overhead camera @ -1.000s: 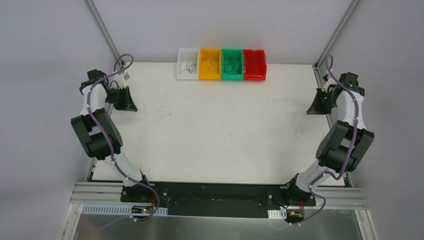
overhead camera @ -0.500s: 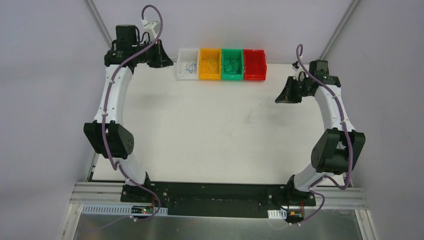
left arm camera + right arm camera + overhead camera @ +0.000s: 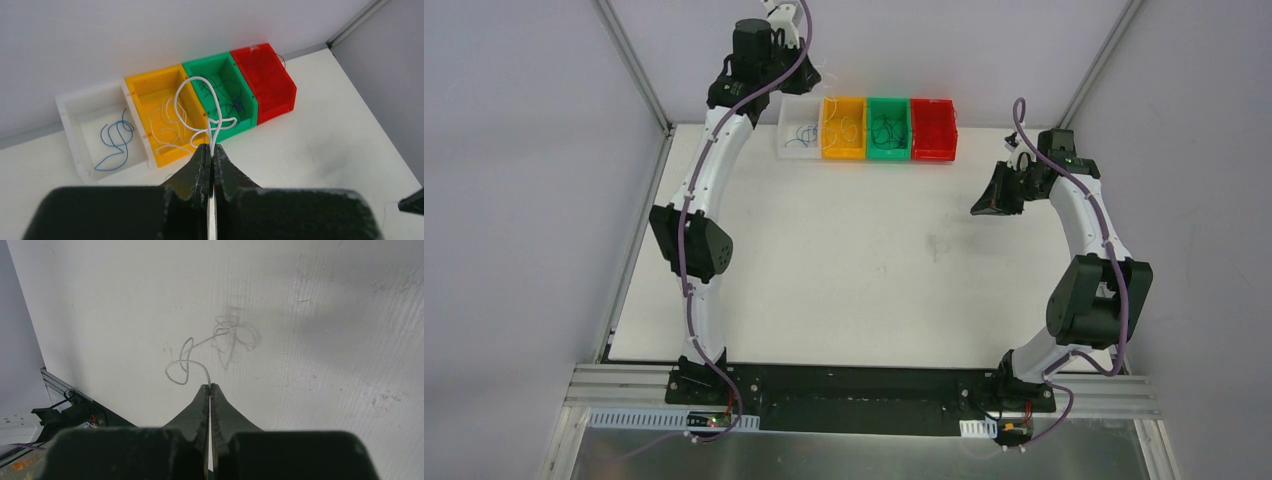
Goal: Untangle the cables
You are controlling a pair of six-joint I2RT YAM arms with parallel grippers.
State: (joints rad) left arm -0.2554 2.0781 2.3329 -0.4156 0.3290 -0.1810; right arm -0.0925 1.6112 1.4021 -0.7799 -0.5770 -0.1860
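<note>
My left gripper (image 3: 816,82) is raised over the back of the table by the white bin (image 3: 801,127). In the left wrist view it (image 3: 210,147) is shut on a thin white wire (image 3: 197,78) that loops up in front of the yellow bin (image 3: 137,85) and green bin (image 3: 200,65). My right gripper (image 3: 976,209) hangs above the right side of the table. In the right wrist view it (image 3: 210,386) is shut on another curly white wire (image 3: 195,362), which dangles free above the table.
Four bins stand in a row at the back edge. The white one holds a blue wire (image 3: 115,142), the yellow one white wires (image 3: 165,127), the green one dark wires (image 3: 227,102). The red bin (image 3: 265,80) is rightmost. Frame posts stand at both back corners.
My left arm has swung from the left side of the table backward, rightward and higher, ending by the white bin. My right gripper has shifted slightly left and up.
</note>
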